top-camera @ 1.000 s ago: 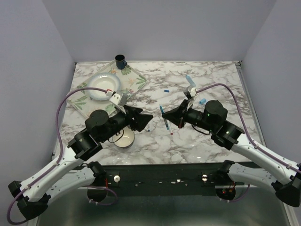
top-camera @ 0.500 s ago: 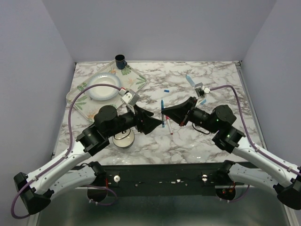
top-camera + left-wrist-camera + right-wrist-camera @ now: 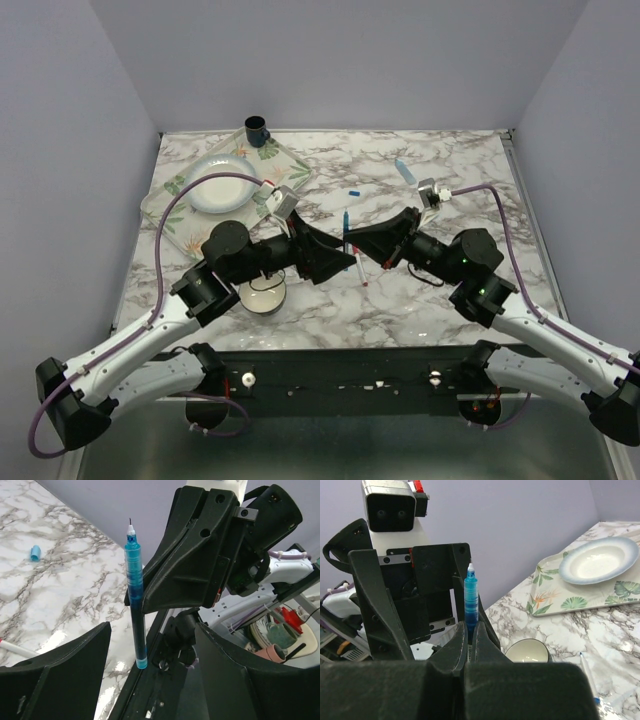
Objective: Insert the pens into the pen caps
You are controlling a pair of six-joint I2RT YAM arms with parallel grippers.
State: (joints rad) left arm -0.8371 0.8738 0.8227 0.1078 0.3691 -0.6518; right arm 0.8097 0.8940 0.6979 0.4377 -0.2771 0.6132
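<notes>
Here we see the blue pen held nib-up above the counter.
Its long axis stands near upright in both wrist views. Our right tool is clamped on its lower barrel, and our left tool gapes wide, a finger either side, holding nothing.

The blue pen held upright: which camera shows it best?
Left wrist view: the blue pen shows whole, tip to end. The right wrist view hides its lower half in the right claw; from the top it is tiny.
</notes>
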